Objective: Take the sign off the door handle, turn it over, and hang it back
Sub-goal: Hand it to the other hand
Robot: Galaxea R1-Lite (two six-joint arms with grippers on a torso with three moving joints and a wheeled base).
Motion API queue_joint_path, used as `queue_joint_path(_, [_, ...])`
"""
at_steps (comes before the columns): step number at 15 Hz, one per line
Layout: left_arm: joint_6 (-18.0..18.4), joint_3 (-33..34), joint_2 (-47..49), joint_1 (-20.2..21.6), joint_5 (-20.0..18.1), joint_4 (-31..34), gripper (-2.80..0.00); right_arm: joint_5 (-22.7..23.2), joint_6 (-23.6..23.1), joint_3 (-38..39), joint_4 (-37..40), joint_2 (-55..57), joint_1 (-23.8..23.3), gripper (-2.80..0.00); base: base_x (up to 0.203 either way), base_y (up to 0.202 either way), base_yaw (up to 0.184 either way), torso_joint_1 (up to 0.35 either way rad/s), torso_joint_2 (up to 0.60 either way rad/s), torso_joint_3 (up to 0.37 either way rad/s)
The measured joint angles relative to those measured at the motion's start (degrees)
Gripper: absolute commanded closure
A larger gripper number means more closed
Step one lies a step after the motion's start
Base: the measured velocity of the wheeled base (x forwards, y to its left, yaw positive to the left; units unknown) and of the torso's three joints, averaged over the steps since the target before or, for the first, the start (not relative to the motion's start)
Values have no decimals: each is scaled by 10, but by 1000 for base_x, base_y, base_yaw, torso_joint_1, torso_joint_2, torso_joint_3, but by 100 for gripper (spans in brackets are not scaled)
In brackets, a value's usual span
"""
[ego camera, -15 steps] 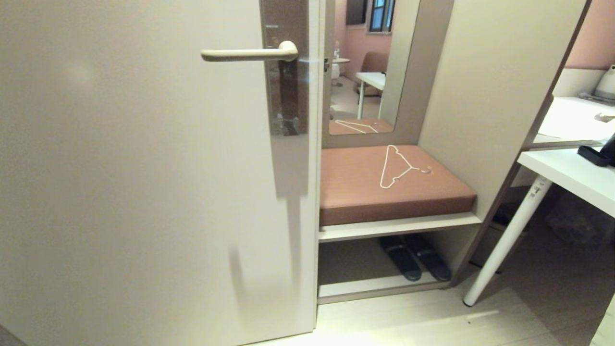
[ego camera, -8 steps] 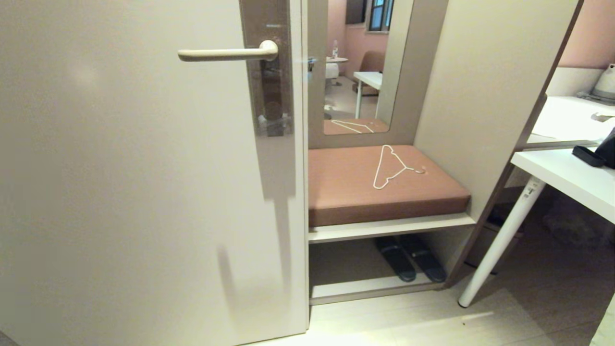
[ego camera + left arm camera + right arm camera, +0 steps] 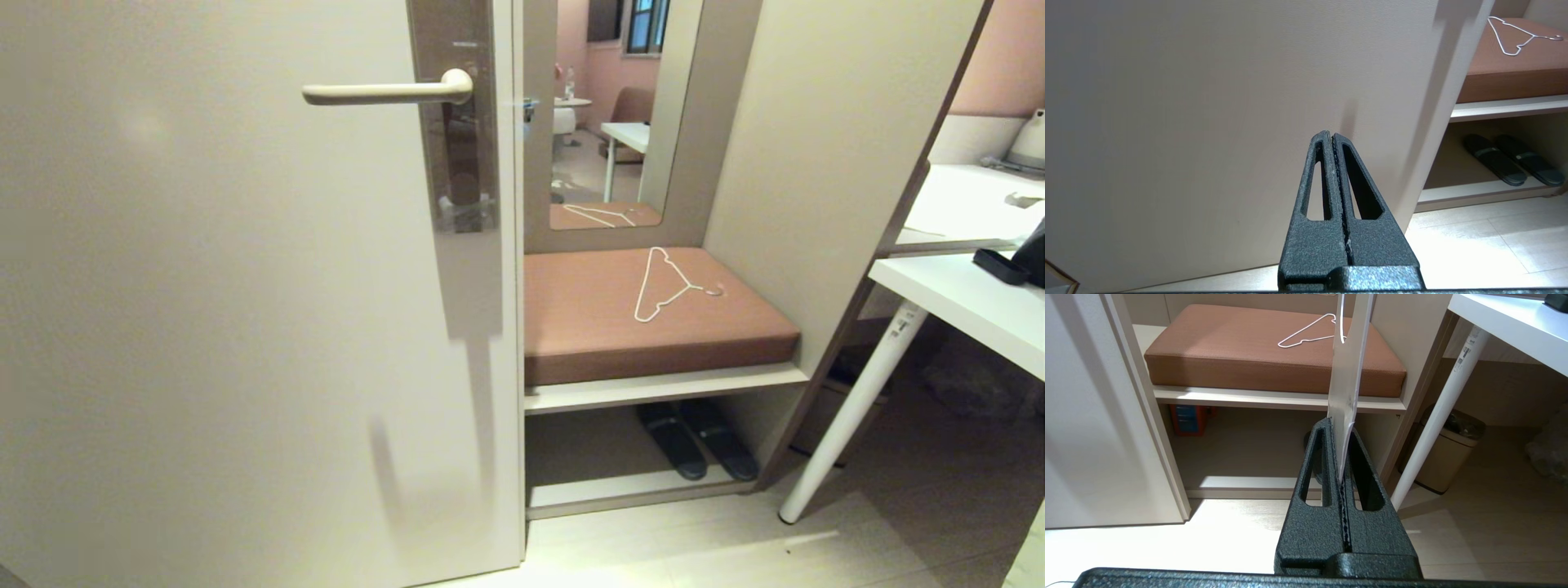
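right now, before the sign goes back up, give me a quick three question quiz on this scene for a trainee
1. True or false: the sign hangs on the door handle.
2. The left pincer is shut on nothing. What does the right pincer grip? A the hanger, B the sign, C a slipper.
3. Fill in: the white wire hanger lies on the brown ____.

Key: 1 false, the handle is bare; 2 B; 3 cushion.

Warm dim light, soft shadows on the door (image 3: 204, 327), floor (image 3: 694, 547) glare, perhaps slightly blurred
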Motion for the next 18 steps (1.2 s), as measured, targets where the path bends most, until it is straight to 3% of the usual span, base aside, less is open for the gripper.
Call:
queue_joint_path(14, [1, 0, 0, 0, 0, -1, 0, 3, -2, 0, 1, 0, 0, 0, 0, 0, 0, 0, 0, 0])
queue_joint_path(18, [2, 0, 0, 0, -1, -1, 0, -4, 32, 0, 1, 0, 0, 0, 0, 0, 0, 0, 0, 0])
